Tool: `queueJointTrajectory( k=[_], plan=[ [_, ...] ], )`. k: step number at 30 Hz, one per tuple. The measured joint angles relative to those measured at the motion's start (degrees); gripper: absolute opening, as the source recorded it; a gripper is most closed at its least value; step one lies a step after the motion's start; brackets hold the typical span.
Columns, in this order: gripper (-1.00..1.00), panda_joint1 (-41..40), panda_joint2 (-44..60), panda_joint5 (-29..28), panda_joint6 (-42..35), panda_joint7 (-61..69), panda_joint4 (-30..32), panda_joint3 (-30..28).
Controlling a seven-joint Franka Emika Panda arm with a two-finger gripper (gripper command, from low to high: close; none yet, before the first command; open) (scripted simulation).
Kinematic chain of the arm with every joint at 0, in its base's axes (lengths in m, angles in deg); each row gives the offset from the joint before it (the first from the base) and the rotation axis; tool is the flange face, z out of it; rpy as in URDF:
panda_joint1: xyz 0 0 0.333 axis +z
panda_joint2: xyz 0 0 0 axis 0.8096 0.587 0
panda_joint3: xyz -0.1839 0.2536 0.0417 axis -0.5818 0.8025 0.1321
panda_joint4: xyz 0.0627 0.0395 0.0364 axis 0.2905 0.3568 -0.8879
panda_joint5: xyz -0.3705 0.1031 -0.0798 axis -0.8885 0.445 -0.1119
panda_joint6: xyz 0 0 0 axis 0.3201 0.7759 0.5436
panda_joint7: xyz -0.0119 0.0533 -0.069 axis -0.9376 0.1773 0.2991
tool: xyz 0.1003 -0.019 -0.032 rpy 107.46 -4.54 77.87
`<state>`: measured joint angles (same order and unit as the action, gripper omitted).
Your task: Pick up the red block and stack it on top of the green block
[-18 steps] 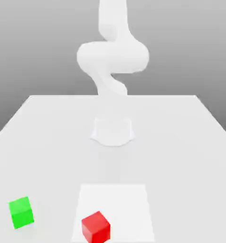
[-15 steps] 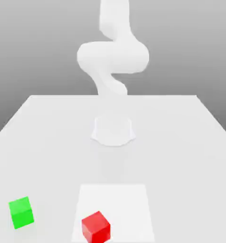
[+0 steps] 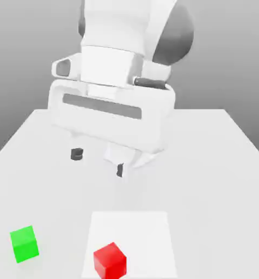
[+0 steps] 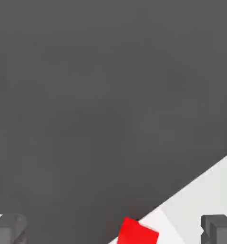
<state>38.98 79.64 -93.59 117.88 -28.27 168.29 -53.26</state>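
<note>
Right now I am holding the white two-finger tool (image 3: 98,162) high above the surface, its dark fingertips (image 3: 76,155) spread wide apart and gripping nothing. It is hanging near the middle of the pale grey surface (image 3: 219,163), with the bulky white arm rising behind it in the exterior view.

Looking outward from the tool, the small red cube (image 3: 109,260) is sitting on a lighter white square patch (image 3: 148,234) near the front edge of the surface, well apart from the tool and lower in the exterior view. In the hand view I am seeing the red cube (image 4: 137,233) between the two grey fingertips (image 4: 217,228), but the tool is not yet lined up over it. The small green cube (image 3: 24,243) is resting on the surface off to the exterior view's left of the red one, near it but not touching.

I am judging this as the approach, with the grasp not yet begun. What worries me is the red cube's turned pose: its faces are sitting at an angle to the fingers, so closing on its corners could twist it or squeeze it out. Both cubes are also lying close to the front edge, so a misjudged descent could nudge the red cube off the surface. Later, carrying it too low towards the green cube could knock that one away.
</note>
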Motion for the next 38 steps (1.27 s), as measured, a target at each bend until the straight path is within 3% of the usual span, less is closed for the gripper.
queueJointTrajectory(
  k=[8, 12, 13, 20, 25, 31, 35, 36, 38],
  plan=[
    [0.0, -0.4, 15.4, 4.0, 6.6, -10.3, 2.3, -0.4],
    [0.0, 1.2, 23.6, 2.2, 13.0, -12.7, 1.3, -2.4],
    [-1.0, 1.7, 25.3, 1.6, 14.3, -13.2, 1.0, -3.0],
    [-1.0, 1.7, 25.5, 1.5, 14.6, -13.3, 1.0, -3.0],
    [-1.0, -0.3, 16.7, 5.1, 7.3, -10.6, 2.4, -1.4],
    [-1.0, -10.4, 12.1, 9.4, 3.6, -6.4, 3.2, -9.3],
    [-1.0, -13.4, 18.6, 10.8, 9.5, -5.0, 2.5, -11.4],
    [1.0, -13.6, 19.6, 10.9, 10.5, -5.0, 2.4, -11.4],
    [1.0, -13.6, 19.6, 10.9, 10.5, -5.0, 2.4, -11.4]
  ],
)
